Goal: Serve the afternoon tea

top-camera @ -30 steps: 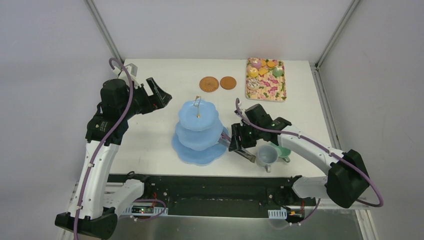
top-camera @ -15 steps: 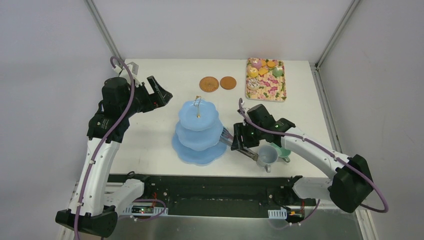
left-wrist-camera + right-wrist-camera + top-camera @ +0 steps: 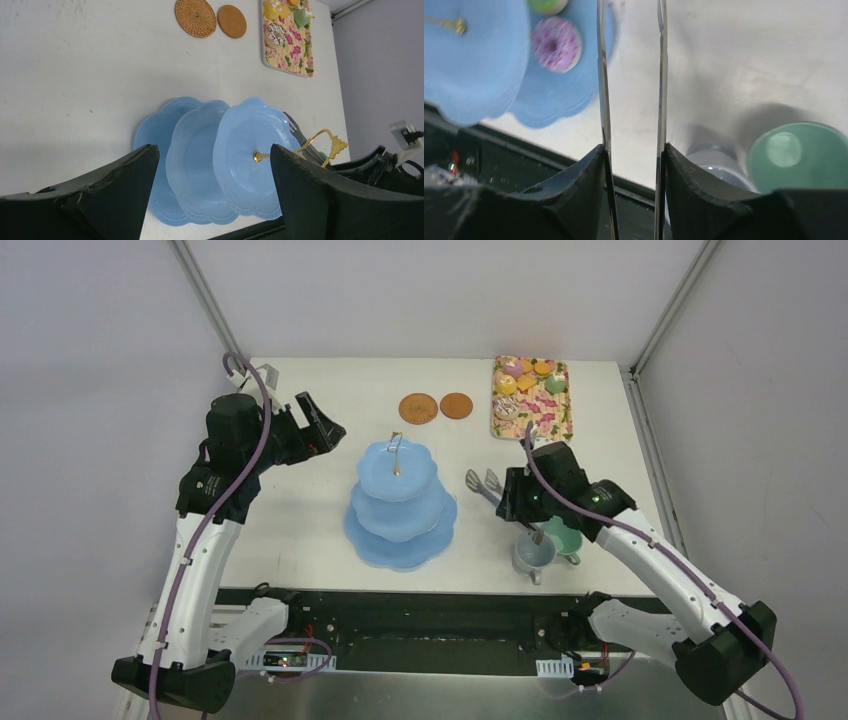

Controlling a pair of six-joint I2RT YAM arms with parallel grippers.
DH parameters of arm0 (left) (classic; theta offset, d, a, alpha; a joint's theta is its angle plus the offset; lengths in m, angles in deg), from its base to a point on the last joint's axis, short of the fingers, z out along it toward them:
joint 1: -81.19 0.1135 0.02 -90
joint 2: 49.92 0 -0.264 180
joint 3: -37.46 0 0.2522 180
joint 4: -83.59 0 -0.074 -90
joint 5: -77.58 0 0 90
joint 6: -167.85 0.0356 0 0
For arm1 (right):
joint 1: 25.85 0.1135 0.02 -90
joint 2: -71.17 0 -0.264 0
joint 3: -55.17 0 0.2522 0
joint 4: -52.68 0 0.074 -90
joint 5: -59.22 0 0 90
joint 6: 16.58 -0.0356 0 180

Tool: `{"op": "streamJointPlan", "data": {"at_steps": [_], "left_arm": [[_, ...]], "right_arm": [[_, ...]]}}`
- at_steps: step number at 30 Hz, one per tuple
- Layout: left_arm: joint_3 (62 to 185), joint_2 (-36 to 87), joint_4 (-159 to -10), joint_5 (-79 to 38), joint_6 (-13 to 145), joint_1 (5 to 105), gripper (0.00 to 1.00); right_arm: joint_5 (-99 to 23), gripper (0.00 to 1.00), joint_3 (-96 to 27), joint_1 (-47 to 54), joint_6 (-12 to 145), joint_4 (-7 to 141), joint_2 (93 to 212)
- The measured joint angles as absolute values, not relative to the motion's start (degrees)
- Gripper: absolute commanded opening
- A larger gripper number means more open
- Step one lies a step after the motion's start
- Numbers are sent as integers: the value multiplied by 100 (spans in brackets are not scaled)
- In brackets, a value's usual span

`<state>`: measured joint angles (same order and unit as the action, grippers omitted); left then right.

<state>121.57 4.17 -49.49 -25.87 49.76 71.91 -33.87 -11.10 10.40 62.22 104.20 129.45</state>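
Note:
The light-blue three-tier stand (image 3: 400, 505) stands near the table's front middle. In the right wrist view a pink donut (image 3: 555, 44) and a green one (image 3: 546, 5) lie on its lowest tier (image 3: 549, 100). My right gripper (image 3: 512, 496) is shut on the metal tongs (image 3: 483, 481), right of the stand and apart from it. The tongs' arms (image 3: 661, 75) are apart with nothing between them. The grey-blue cup (image 3: 533, 553) and green cup (image 3: 563, 537) sit under the right arm. My left gripper (image 3: 325, 430) is open and empty, above and left of the stand (image 3: 220, 155).
Two brown coasters (image 3: 418, 408) (image 3: 456, 405) lie at the back middle. The floral tray (image 3: 531, 400) at the back right holds several donuts and biscuits. The table's front edge and black rail (image 3: 420, 610) are just below the cups.
My right gripper has pulled the tongs away from the stand's lower tier, moving right and slightly back. The left arm has barely moved.

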Motion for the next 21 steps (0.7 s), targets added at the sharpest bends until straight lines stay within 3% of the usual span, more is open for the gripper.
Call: {"op": "streamJointPlan", "data": {"at_steps": [5,11,21], "left_arm": [[12157,445,-4997,-2587,4976,7191,85],[12157,450,-5060,-2587,4978,7191,85],[12157,445,-5047,-2561,4984,7191,86]], "right_arm": [[-2843,47,-1388,81,6170,10450,13480],[-3018,48,-2671,-1482,6268,10328,14967],[-3756,54,-4024,-2109,6559,10273,16612]]}}
